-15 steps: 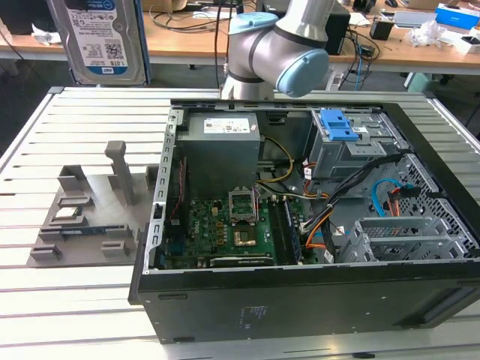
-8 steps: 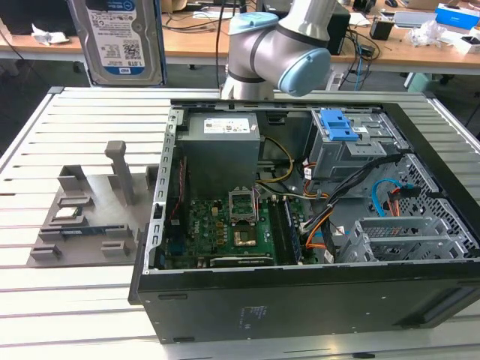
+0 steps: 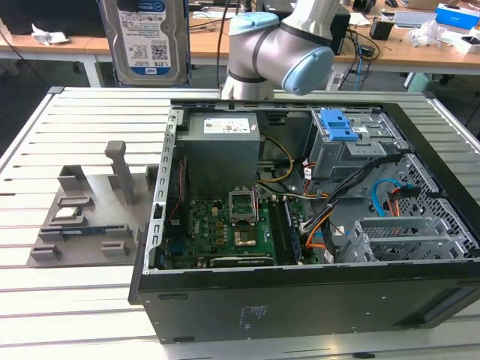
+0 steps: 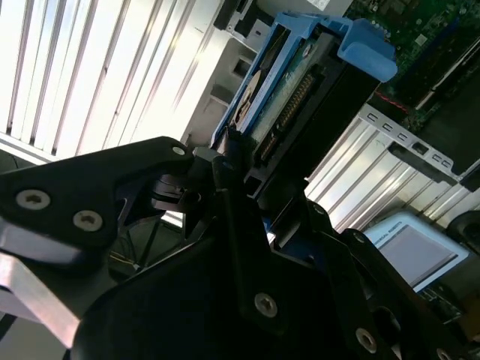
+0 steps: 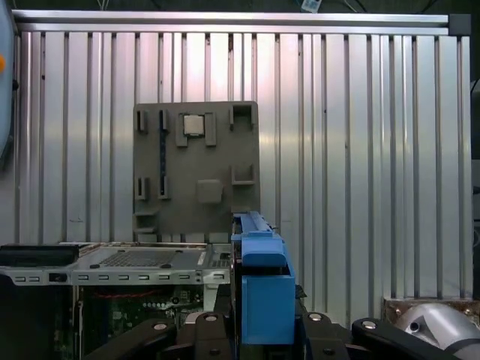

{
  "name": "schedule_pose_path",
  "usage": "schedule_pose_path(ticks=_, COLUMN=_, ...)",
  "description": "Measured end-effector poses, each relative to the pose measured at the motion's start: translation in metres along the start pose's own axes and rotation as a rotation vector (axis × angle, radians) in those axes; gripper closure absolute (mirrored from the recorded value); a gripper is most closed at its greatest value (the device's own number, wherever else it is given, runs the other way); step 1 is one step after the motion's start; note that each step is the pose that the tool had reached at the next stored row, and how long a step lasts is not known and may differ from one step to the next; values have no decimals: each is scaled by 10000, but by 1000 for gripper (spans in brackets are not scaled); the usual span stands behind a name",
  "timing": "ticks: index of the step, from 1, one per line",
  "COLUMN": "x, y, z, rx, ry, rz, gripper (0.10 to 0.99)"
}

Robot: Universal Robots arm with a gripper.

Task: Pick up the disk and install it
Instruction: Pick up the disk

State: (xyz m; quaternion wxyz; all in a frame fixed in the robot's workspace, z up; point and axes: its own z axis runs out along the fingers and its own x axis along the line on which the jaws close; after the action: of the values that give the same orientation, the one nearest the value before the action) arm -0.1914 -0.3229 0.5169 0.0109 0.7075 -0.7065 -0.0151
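Note:
The disk [image 3: 146, 37], silver with a white-and-blue label, hangs upright high above the slatted table, behind the far left corner of the open computer case [image 3: 300, 307]. In the second wrist view the disk [image 4: 289, 97] shows edge-on in its blue bracket, clamped between the black fingers [image 4: 225, 161] of my gripper [image 4: 251, 169]. In the first wrist view the blue bracket of the disk [image 5: 262, 292] stands between the two finger links of my gripper [image 5: 262, 334], which is shut on it.
Inside the case are a grey power supply [image 3: 221, 139], the motherboard [image 3: 232, 225], a drive cage with a blue ridged latch [image 3: 341, 131] and loose cables. A grey parts fixture [image 3: 90, 217] lies on the table at the exterior view's left of the case. Cluttered desks stand behind.

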Motion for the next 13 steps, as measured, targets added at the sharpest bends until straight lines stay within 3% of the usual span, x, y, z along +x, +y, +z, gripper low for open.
schedule_pose_path(ticks=5, x=0, y=-260, z=-10, rx=-21, ry=0, rz=3, gripper=722)
schedule_pose_path(ticks=9, x=0, y=-407, z=-15, rx=-23, ry=-1, rz=2, gripper=722)
schedule_pose_path(ticks=10, x=0, y=-459, z=-17, rx=-24, ry=0, rz=1, gripper=722)
schedule_pose_path(ticks=12, x=1, y=-633, z=-23, rx=-24, ry=0, rz=0, gripper=722)
schedule_pose_path(ticks=13, x=1, y=-669, z=-25, rx=-25, ry=0, rz=2, gripper=722)
